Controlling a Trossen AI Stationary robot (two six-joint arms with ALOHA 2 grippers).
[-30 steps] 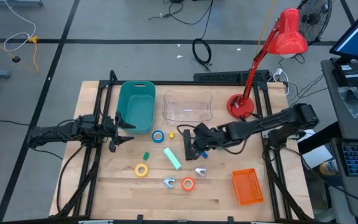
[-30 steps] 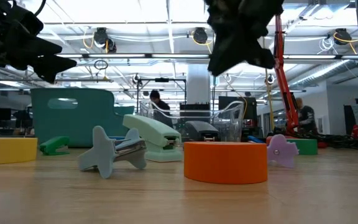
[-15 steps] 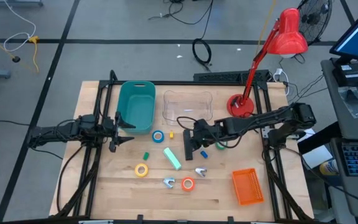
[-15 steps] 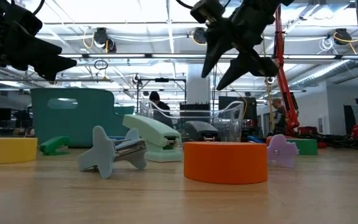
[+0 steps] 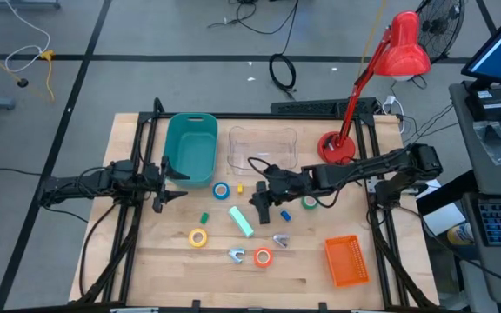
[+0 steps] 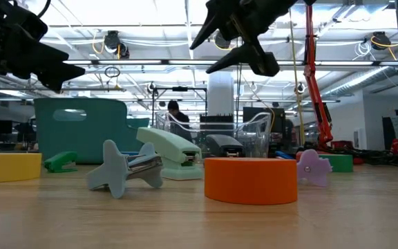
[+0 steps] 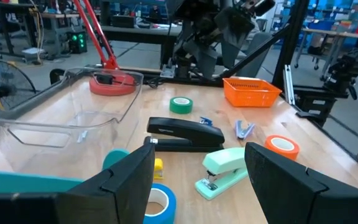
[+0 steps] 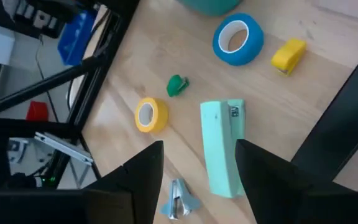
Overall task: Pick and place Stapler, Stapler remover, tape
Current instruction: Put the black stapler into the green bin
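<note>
My right gripper [image 5: 262, 201] hangs open above the table's middle, over the black stapler [image 7: 185, 134], and touches nothing. The mint stapler [image 8: 224, 148] lies just left of it. Blue tape [image 5: 222, 189], yellow tape [image 5: 198, 236], orange tape [image 5: 263, 256] and green tape [image 5: 309, 203] lie flat on the wood. One stapler remover [image 5: 236, 255] rests beside the orange tape, another [image 5: 281, 240] nearer the middle. My left gripper [image 5: 165, 179] waits open in the air at the left, beside the teal bin [image 5: 191, 148].
A clear container [image 5: 263, 148] stands behind the middle, next to the teal bin. A red desk lamp [image 5: 337, 148] stands far right, an orange basket [image 5: 348, 259] near right. A small green stapler [image 5: 205, 217] and a small yellow one [image 5: 239, 186] lie among the tapes.
My right gripper has opened in the air, with nothing between its fingers. It has turned and shifted a little toward the table's left, staying well above the things. The things on the table lie where they lay.
</note>
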